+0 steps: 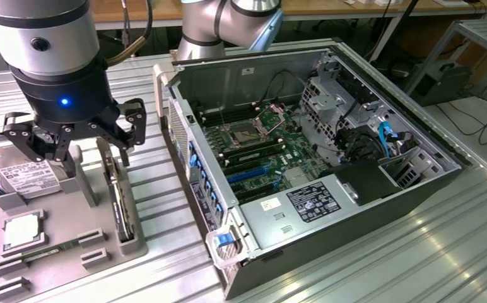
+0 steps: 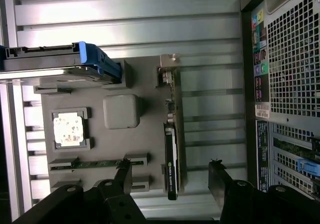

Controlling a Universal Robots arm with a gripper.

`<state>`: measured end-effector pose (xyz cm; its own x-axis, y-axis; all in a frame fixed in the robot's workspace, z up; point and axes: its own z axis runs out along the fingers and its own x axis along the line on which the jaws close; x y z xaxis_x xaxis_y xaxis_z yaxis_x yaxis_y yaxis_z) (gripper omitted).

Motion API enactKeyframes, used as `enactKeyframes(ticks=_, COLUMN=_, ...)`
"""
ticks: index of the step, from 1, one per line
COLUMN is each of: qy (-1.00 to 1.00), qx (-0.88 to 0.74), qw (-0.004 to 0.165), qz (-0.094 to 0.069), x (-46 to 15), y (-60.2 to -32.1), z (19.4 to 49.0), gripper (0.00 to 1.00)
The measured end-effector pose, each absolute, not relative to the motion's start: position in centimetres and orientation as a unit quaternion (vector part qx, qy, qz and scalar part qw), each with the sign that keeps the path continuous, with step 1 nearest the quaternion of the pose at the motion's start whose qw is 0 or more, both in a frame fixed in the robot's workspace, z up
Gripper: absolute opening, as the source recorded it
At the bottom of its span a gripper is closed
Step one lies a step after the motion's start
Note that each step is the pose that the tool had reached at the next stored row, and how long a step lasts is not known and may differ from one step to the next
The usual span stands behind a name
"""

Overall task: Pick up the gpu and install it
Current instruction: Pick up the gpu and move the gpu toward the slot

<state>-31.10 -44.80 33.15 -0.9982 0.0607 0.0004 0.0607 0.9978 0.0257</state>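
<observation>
Now | pincer spread wide, empty, hovering over gpu | gpu on edge in grey tray | open computer case beside tray

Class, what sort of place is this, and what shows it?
Probably a robotics lab bench for computer assembly: a silver robot arm, an open grey desktop computer case with bare green motherboard, and a grey moulded tray of loose parts.
</observation>
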Motion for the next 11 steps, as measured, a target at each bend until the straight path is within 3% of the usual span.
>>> enactKeyframes(ticks=11, qy=0.999, qx=0.030, qw=0.001, qz=0.013, x=-30.90, y=-45.08, z=32.73, gripper=0.72)
